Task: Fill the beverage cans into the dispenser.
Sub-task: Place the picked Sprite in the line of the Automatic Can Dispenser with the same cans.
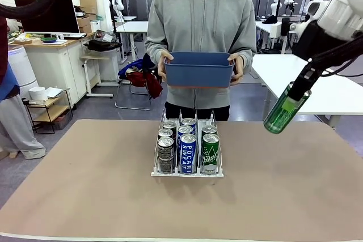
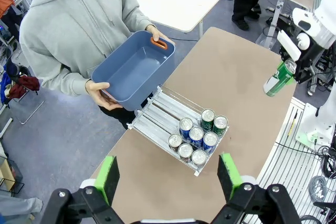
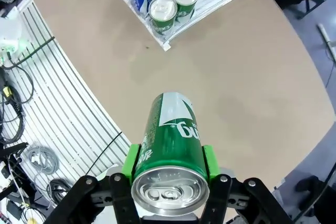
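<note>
- Right gripper (image 1: 296,92) is clamped on a green can (image 1: 285,110), green pads on opposite sides of the can body near its top end. Can hangs tilted, base pointing down and toward the dispenser (image 1: 187,172), top end toward the wrist.
- From this claw, the dispenser sits well below and off toward the table's middle; nothing lies between them on the table (image 1: 85,196).
- Dispenser holds eight cans (image 1: 188,150): dark ones in one outer lane, blue ones in the middle lane, green ones in the outer lane nearest the claw. The rear of every lane looks free.
- Left gripper (image 2: 170,176) is spread wide and holds nothing, hovering high; the dispenser is ahead of and below its fingers.
- A person stands beyond the dispenser holding a blue bin (image 1: 199,69) in both hands; it looks empty in the left wrist view.
- Handling judgement: thin aluminium wall, smooth and slick, dents under a hard squeeze; probably full, so moderately heavy. A side grip across the body suits it. Tilt must be taken out before it meets the lane wires.
</note>
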Controlling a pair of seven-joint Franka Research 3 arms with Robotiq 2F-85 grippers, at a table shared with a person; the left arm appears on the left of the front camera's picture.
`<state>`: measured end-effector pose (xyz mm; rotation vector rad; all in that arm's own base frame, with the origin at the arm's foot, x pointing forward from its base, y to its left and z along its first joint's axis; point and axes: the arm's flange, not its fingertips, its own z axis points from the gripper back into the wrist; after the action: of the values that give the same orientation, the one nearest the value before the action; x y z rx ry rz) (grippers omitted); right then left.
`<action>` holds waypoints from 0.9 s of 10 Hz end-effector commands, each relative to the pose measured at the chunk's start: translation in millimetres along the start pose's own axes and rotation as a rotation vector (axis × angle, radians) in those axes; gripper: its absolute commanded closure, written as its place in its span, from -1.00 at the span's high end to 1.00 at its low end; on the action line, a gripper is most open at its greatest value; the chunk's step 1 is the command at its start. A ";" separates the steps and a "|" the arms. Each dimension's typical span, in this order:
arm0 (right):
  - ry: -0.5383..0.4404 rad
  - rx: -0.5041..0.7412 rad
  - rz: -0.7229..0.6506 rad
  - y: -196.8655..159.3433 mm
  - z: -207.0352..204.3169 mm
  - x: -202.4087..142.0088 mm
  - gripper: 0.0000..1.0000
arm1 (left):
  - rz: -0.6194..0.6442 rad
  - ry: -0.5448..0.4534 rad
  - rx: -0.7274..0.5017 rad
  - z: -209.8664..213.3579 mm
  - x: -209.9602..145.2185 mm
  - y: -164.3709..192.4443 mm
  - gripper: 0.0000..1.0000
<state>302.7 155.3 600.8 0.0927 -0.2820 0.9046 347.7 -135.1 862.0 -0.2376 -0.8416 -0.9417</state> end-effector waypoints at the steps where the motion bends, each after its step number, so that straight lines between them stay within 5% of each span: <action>1: -0.017 -0.039 -0.061 30.0 -16.3 -6.8 0.16 | 0.001 -0.004 -0.010 1.3 -3.9 -0.9 1.00; 4: -0.049 -0.122 0.029 79.2 -46.7 -7.3 0.16 | 0.001 -0.004 -0.010 1.3 -3.9 -0.9 1.00; 9: -0.176 -0.036 0.102 133.8 -113.5 7.4 0.16 | 0.001 -0.004 -0.010 1.3 -3.9 -0.9 1.00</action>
<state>227.7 260.4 512.2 0.0582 -0.4429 0.9870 347.6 -135.2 862.0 -0.2374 -0.8416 -0.9419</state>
